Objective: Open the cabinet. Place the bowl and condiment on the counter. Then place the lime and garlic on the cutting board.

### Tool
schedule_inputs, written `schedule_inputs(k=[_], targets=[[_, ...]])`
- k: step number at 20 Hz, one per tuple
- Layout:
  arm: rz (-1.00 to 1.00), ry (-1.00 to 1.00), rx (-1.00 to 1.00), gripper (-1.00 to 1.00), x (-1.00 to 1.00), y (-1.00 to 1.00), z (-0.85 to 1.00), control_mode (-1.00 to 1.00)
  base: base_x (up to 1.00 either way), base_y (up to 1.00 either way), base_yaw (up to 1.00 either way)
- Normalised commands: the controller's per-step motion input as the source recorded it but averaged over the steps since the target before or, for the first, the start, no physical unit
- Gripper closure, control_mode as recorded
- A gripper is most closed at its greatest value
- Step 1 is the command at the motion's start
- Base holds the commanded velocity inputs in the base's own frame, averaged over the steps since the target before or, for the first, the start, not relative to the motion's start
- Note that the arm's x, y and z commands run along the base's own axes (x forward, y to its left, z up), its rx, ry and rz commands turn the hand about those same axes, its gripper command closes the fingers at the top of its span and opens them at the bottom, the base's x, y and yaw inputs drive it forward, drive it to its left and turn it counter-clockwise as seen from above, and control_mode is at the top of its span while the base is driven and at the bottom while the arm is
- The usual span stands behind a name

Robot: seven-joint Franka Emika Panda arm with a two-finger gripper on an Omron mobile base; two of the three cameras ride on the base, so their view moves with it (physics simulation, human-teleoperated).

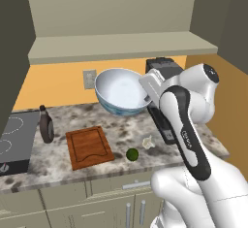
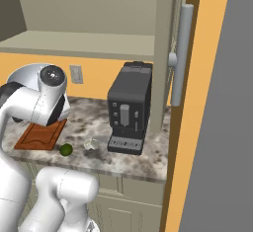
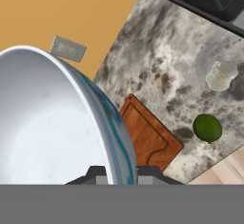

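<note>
Speckled marble counter (image 1: pixel 116 130) runs below an orange wall, and above it the hand (image 3: pixel 121 173) is clenched on the rim of the bowl (image 1: pixel 121 92), holding it tilted in the air under the cabinet (image 1: pixel 116 45) shelf. Beneath lie the cutting board (image 1: pixel 88 147), bare, then the lime (image 1: pixel 132 154) and the garlic (image 1: pixel 147 142) on the counter just beside its right edge. The condiment (image 1: pixel 46 125) stands left of the board, and a black coffee machine (image 2: pixel 129 107) stands to the right.
</note>
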Motion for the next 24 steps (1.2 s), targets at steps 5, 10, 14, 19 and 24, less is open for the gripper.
schedule_inputs(k=[5,10,14,19,24], targets=[[-0.06,0.02,0.00,1.00,0.47,0.00,-0.16,-1.00,0.00,0.00,0.00],[-0.04,0.04,0.00,1.00,0.31,0.00,-0.31,-1.00,0.00,0.00,0.00],[-0.04,0.04,0.00,1.00,0.33,0.05,-0.34,-1.00,0.00,0.00,0.00],[-0.07,0.01,0.00,1.00,0.48,0.02,-0.21,-1.00,0.00,0.00,0.00],[-0.07,0.01,0.00,1.00,0.47,0.02,-0.24,-1.00,0.00,0.00,0.00]])
